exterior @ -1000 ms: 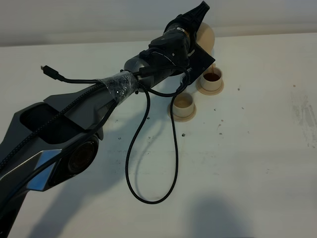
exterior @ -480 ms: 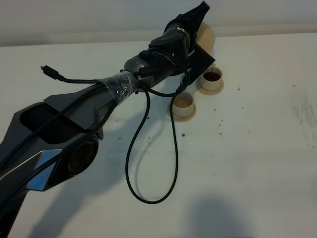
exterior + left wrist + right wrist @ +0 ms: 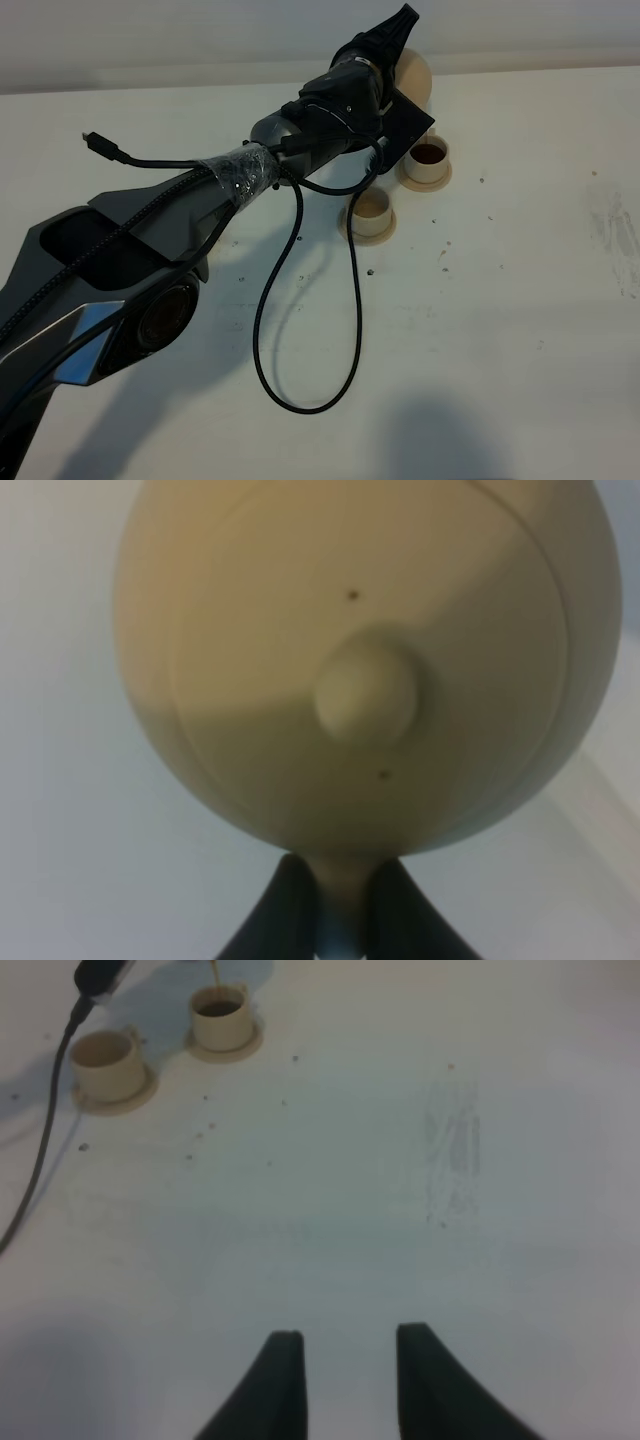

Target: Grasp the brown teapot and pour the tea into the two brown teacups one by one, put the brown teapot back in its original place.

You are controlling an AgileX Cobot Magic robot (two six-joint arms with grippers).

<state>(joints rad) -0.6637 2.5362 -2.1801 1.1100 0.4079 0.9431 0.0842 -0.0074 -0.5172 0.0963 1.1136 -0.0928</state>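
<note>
left fingers [image 3: 283, 912] clamp the teapot [image 3: 416, 72] handle, pot raised just beyond the far cup [image 3: 428, 156], which holds tea. near cup [image 3: 371, 209] looks empty: pour there next. right fingers [image 3: 281, 1380] apart, idle.

The brown teapot [image 3: 416, 72] hangs tilted near the far edge. Beside it, the far teacup [image 3: 428, 159] holds dark tea. The near teacup [image 3: 372, 211] is pale inside.

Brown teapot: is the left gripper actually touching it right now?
Touching. The left wrist view shows the left gripper clamped on the handle of the brown teapot, both fingers pressed against it, no gap.
</note>
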